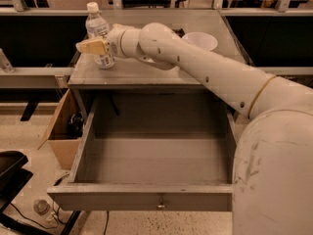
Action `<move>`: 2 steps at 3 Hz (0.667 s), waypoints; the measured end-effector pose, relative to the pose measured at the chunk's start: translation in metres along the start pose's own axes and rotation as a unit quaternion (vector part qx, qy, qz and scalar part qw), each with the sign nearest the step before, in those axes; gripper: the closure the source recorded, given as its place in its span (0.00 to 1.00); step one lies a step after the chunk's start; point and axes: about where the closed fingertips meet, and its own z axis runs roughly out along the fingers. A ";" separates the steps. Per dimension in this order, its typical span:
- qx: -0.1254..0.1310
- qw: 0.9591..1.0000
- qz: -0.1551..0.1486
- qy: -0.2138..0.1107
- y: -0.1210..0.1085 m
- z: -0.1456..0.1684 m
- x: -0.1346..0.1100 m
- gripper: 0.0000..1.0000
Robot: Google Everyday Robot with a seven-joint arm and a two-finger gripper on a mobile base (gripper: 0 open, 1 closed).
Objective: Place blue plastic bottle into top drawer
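Observation:
The blue plastic bottle (97, 25), clear with a white cap and a printed label, stands upright at the back left of the grey table top (146, 73). My gripper (96, 47) reaches in from the right at the bottle's lower half. It is open, with one tan finger (91, 46) in front of the label and the other hidden behind the bottle. The top drawer (142, 198) is pulled fully out below the table top. Its inside is bare, and its small metal knob (159, 205) faces me.
A white bowl (199, 40) sits on the table top behind my arm, to the right. An open cardboard box (59, 131) stands on the floor left of the drawer. A black object (12, 173) lies at the lower left. My arm's bulk fills the right side.

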 end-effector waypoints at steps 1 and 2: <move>-0.003 1.000 0.001 -0.001 0.003 0.002 0.000 0.41; -0.003 1.000 0.001 -0.001 0.003 0.002 0.000 0.65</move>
